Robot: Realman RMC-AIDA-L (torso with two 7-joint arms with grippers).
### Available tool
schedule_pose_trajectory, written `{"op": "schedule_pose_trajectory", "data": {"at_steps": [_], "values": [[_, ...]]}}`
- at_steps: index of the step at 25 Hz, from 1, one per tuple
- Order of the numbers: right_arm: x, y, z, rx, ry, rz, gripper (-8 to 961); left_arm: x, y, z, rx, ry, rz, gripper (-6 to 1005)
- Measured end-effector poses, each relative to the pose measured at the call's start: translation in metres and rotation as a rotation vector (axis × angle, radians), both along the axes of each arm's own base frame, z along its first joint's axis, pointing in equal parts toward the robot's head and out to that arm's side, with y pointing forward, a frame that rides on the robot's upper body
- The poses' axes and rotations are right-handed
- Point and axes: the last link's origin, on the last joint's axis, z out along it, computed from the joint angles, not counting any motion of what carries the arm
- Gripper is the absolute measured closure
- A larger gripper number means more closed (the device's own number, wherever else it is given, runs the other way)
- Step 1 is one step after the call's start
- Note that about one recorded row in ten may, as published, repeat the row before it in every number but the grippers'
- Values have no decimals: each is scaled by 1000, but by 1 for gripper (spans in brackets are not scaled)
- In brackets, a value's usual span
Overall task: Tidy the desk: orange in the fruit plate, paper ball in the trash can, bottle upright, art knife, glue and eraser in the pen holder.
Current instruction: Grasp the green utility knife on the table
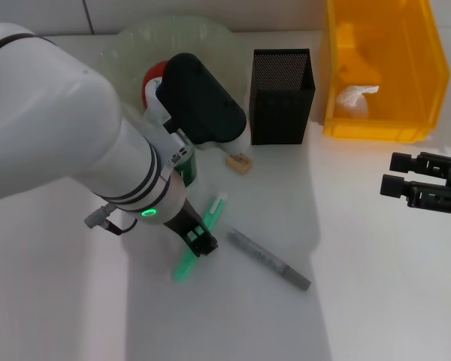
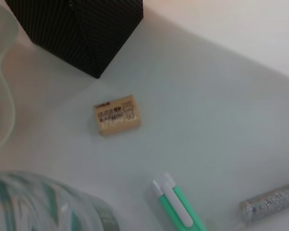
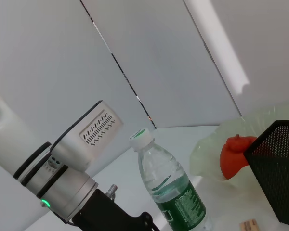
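Desk (image 1: 376,301): white tabletop, bearing all items below.

Left gripper (image 1: 199,242): low over the desk centre, at the green pen-shaped tool (image 1: 199,237); the arm's bulk covers much of the head view. Whether its jaws are parted or closed cannot be told from any view.

Right gripper (image 1: 400,174): held above the desk at the right edge, well apart from the work, near the front of the trash can; fingers stand parted, holding nothing.

Bottle (image 3: 169,190): upright, white cap on top, green label. The right wrist view shows it whole, beside the left arm; in the head view only a green sliver (image 1: 186,171) shows behind the arm; the left wrist view catches its blurred clear body (image 2: 43,204).

Orange (image 3: 235,155): in the fruit plate (image 3: 207,156), seen plainly from the right wrist; mostly hidden by the arm in the head view.

Eraser (image 2: 117,114): flat on the desk, printed face up, near the pen holder (image 1: 282,96) but apart from it.

Paper ball (image 1: 355,100): inside the trash can (image 1: 421,68), shown only by the head view.

Grey glitter stick (image 1: 269,259): lying on the desk just beside the green tool, not touching it.
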Motion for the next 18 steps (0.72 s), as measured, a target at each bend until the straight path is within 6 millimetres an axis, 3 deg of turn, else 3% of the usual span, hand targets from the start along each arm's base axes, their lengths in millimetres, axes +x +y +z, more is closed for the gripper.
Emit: {"op": "schedule_pose_trajectory", "data": {"at_steps": [6,11,18], "values": [[0,0,0,1,-1,-1,215,0,0,0,1,0,-1,584],[0,0,0,3,-1,-1,215,0,1,0,5,2,-5,579],[0,0,0,5,-1,-1,215,0,0,-1,4,7,-12,727]]}}
